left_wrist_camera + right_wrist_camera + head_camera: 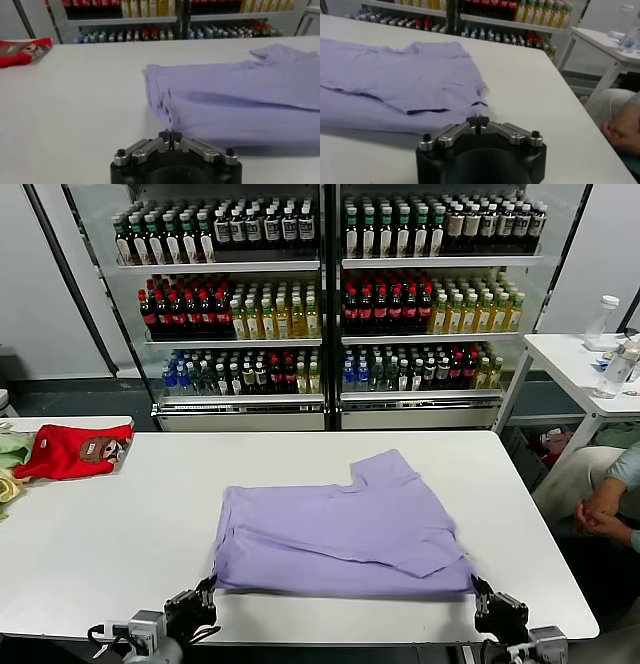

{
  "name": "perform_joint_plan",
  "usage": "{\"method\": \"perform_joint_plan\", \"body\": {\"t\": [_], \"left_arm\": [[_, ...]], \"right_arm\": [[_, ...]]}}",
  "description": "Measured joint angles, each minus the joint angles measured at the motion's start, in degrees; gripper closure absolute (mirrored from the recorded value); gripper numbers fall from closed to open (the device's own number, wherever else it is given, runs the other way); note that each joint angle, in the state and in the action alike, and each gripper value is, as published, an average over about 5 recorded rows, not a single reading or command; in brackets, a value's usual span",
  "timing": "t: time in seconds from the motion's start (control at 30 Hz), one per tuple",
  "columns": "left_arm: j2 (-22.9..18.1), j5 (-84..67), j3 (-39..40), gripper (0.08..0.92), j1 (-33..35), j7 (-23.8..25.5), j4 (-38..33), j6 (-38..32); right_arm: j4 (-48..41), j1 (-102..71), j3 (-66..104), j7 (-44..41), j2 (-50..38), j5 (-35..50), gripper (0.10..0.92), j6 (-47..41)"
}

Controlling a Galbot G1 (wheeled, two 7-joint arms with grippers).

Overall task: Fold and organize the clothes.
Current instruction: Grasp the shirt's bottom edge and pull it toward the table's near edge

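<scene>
I have the left gripper and right gripper low at the near edge of the tabletop, fingers pinched together on the two near corners of the lavender T-shirt; it lies half-folded mid-table, so both corners can lift evenly.

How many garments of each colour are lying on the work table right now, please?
Lavender: 1, the T-shirt, partly folded at the near edge of the table.
Red: 1, the red garment at the far left corner.
Green or yellowish: at least 1, a pile cut off by the picture's left edge.
Total: 3 at least.
</scene>
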Motion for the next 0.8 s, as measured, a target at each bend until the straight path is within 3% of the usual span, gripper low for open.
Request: {"method": "perform_joint_plan", "body": {"t": [0.23,0.57,0.8], "left_arm": [[0.85,1.99,-1.42,0.874,3.38,0.45,-1.42,0.74],[1.26,3.8,-4.38,0.59,2.24,3.04,-3.39,0.1],[2.12,3.82,-4.03,0.391,-3.22,5.49,-0.81,-1.78]], "right_arm": [[1.46,-2.0,0.36,0.02,0.06,-1.28,0.863,0.47],[4.22,1.51,3.31,0.63,-2.08,2.3,0.576,-1.21],[-1.37,16.62,-1.36,2.41,-2.47,6.35,0.377,-5.48]]}}
